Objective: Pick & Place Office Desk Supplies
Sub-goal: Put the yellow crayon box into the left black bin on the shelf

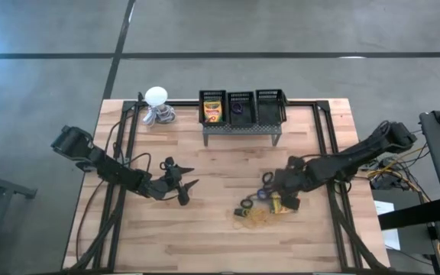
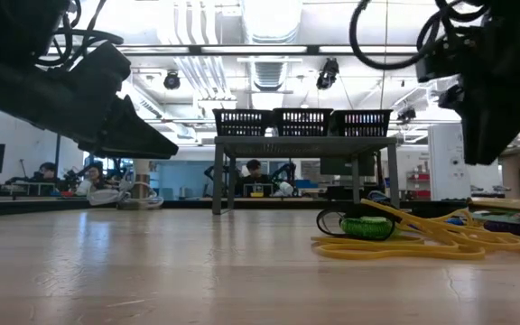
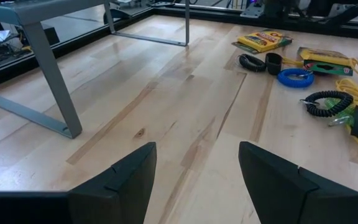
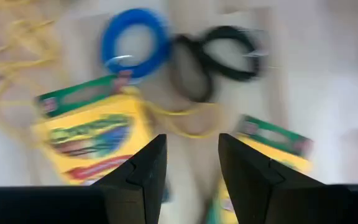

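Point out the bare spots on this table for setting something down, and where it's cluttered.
Bare wood: between the left gripper and the supplies pile, and the near-left table strip. Crowded: the pile under the right gripper, and the far edge with the basket rack and white ball.

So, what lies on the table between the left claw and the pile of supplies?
Only bare wood. In the high view, nothing sits between the open left claw and the yellow rubber bands.

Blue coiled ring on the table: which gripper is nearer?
Right. The right gripper hangs over the supply pile, fingers open, right beside the blue coiled ring. The left gripper, fingers open, sits well off to the ring's left over bare wood.
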Robot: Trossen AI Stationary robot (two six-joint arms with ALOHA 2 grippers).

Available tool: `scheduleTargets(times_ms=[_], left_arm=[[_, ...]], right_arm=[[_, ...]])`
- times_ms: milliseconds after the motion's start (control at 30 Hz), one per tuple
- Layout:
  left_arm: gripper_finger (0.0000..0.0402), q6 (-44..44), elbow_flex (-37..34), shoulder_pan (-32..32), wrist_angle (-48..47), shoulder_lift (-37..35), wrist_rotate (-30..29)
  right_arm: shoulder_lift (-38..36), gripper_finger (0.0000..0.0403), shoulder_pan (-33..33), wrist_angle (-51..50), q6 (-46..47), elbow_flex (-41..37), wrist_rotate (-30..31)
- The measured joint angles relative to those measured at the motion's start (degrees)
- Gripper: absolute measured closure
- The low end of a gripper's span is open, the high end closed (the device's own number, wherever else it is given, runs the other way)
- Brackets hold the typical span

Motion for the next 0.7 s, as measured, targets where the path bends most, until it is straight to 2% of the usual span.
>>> scheduleTargets(times_ms=[167, 267, 533, 600, 700], left_arm=[[0.0165, -0.09, -0.05, 0.0, 0.01, 0.0, 0.01], [0.0165, -0.12, -0.11, 0.0, -0.02, 0.0, 0.02], [0.0165, -0.11, -0.03, 0.0, 0.13, 0.0, 0.2], [0.0165, 0.12, 0.45, 0.04, 0.21, 0.0, 0.22], [0.0165, 0.78, 1.62, 0.63, 0.32, 0.0, 0.23]], right_arm=[[-7.65, 0.0257, -2.21, -1.1, 5.89, -5.28, 0.16], [-11.65, 0.0242, -2.99, 3.66, 7.29, -10.28, -2.12], [-18.6, 0.0157, -5.84, 34.14, 5.51, -25.2, -18.52], [-18.85, 0.0138, -7.26, 38.67, 4.24, -27.65, -21.68], [-18.69, 0.012, -9.66, 38.93, 1.44, -29.67, -24.69]])
